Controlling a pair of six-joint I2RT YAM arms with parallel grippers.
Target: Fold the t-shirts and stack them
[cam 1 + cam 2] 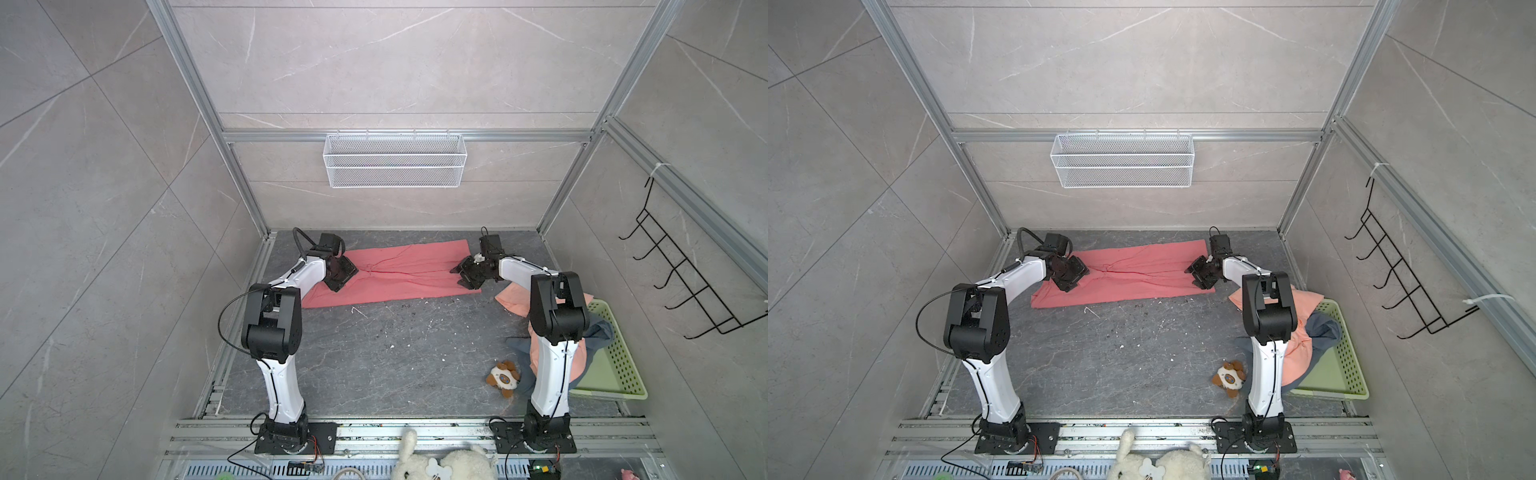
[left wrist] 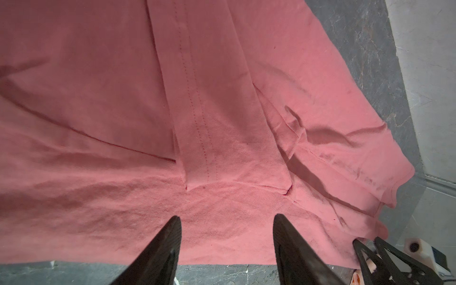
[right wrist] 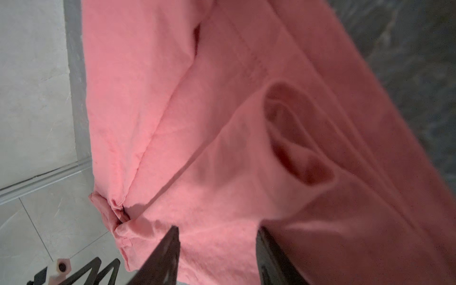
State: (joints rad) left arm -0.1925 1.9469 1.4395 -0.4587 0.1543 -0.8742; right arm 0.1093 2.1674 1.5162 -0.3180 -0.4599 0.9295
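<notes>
Fingers [image 2: 162,249] over coral-red t-shirt [image 1: 399,270], basket [image 1: 621,353] aside

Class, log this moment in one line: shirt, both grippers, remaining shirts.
coral-red t-shirt: folded lengthwise, flat | left gripper: open over it | right gripper: open over it | peach t-shirt, blue-grey t-shirt: heaped at basket

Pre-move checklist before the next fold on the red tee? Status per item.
1. Left pincer open, nothing between its fingers: ok.
2. Right pincer open, nothing held: ok.
3. Coral-red t-shirt lying flat: not ok, creases bunch left of its middle.
4. Pincer tips clear of the cloth: cannot tell.
5. Peach t-shirt and blue-grey t-shirt folded: not ok, heaped at the green basket.
6. Plush toy apart from the coral-red t-shirt: ok.
</notes>
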